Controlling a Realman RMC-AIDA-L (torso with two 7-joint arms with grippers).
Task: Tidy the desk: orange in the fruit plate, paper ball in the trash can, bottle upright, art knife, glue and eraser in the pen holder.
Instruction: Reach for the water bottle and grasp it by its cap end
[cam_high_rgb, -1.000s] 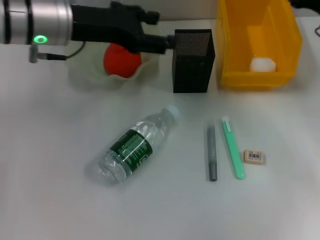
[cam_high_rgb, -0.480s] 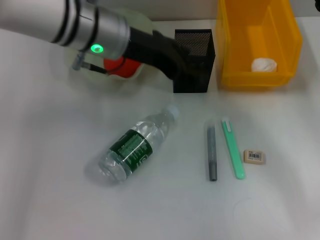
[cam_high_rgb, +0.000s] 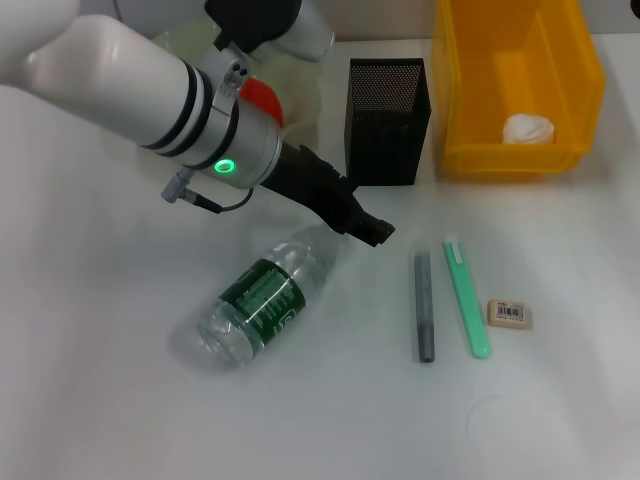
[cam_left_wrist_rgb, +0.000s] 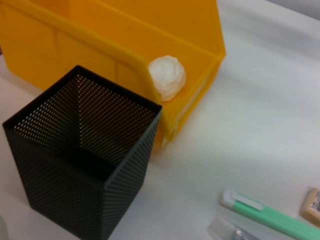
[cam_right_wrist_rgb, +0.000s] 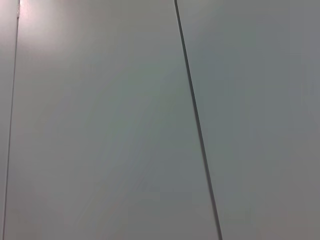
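Note:
The bottle (cam_high_rgb: 262, 300) lies on its side at the desk's middle, its cap end hidden under my left gripper (cam_high_rgb: 366, 229), which hovers just above it. At the back left, the orange (cam_high_rgb: 263, 94) rests in the fruit plate (cam_high_rgb: 301, 92), mostly hidden by my left arm. The paper ball (cam_high_rgb: 527, 128) (cam_left_wrist_rgb: 167, 76) sits inside the yellow trash can (cam_high_rgb: 470, 90) (cam_left_wrist_rgb: 125, 40). The black mesh pen holder (cam_high_rgb: 388, 125) (cam_left_wrist_rgb: 80, 165) stands beside it. A grey glue stick (cam_high_rgb: 424, 305), the green art knife (cam_high_rgb: 466, 295) (cam_left_wrist_rgb: 270, 215) and the eraser (cam_high_rgb: 509, 313) (cam_left_wrist_rgb: 312, 206) lie at the front right.
My left arm's white forearm crosses from the back left over the fruit plate. The right wrist view shows only a plain grey surface with a thin dark line (cam_right_wrist_rgb: 195, 120). Bare white desk spreads along the front and left.
My left arm has swung from over the fruit plate forward and to the right, ending above the bottle's cap end. The orange stays in the plate. My right arm has also drawn back; nothing else moved.

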